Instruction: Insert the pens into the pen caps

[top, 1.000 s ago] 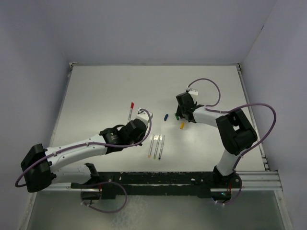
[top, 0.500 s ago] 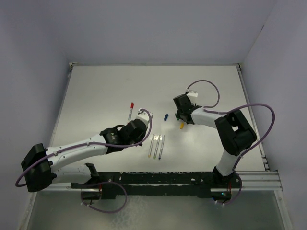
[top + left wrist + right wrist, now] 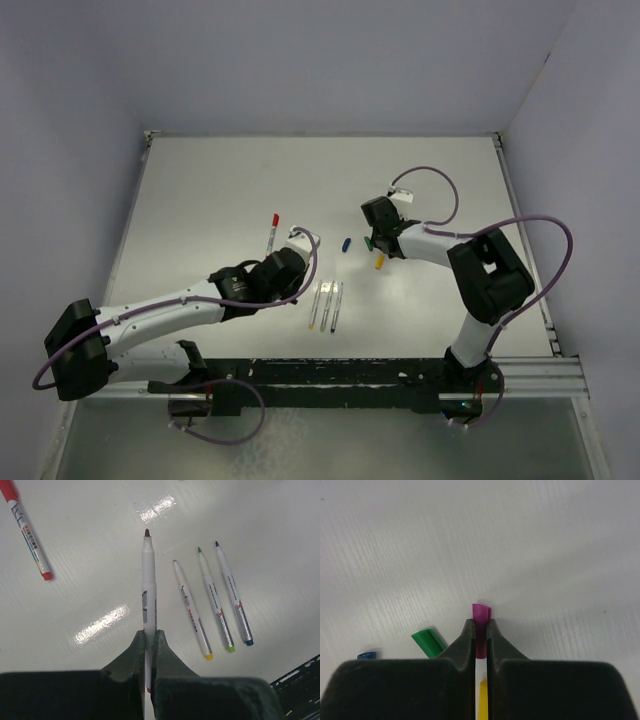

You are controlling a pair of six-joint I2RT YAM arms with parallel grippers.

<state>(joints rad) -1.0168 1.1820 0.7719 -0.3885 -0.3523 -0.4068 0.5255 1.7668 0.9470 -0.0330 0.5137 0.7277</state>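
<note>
**Right jaws close on the purple cap**

Over the last second the right arm (image 3: 440, 240) has edged a little to the left over the loose caps, and its jaws, half open a second ago, are now shut tight on the purple cap (image 3: 481, 614). The cap sticks out just past the fingertips; whether its open mouth faces outward cannot be told for sure. The left arm (image 3: 170, 305) has not moved. Its jaws are clamped on the rear of an uncapped pen (image 3: 148, 580), which runs straight out along their line with its dark purplish tip forward.

On the desk (image 3: 220, 190) the green cap (image 3: 427, 640) lies just beside the right jaws, the blue cap (image 3: 346, 243) further left and the yellow cap (image 3: 378, 263) just nearer. Three bare pens (image 3: 215, 600) lie side by side to the right of the held one, roughly parallel, tips away from the left wrist. A pen with a red cap already on (image 3: 27, 535) lies off to the left.

From above, the held pen sits left of the purple cap and well apart from it, with the blue cap between. The two arms point roughly toward each other, so the mating probably needs the cap's axis turned into line with the pen's, mouth toward the tip, before they meet.
</note>
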